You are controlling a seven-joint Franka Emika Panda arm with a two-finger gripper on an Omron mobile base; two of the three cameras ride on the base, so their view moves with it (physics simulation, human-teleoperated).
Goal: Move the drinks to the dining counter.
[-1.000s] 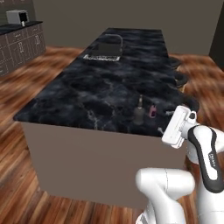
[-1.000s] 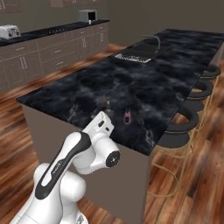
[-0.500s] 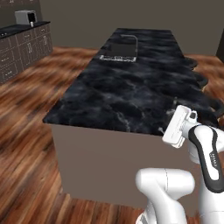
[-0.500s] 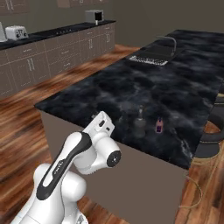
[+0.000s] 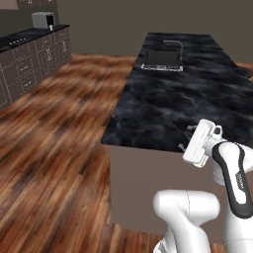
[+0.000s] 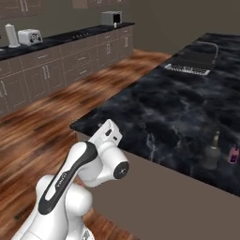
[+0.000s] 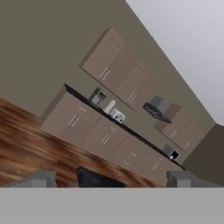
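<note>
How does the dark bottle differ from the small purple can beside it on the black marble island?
The bottle is dark, while the can is purple-pink. The bottle is taller than the can, and it has a narrow neck, while the can is short and stubby. The bottle stands to the left of the can in the right base view. Both stand upright on the island counter, close together but apart.

no text, label, brand or number can be read on anything here.
</note>
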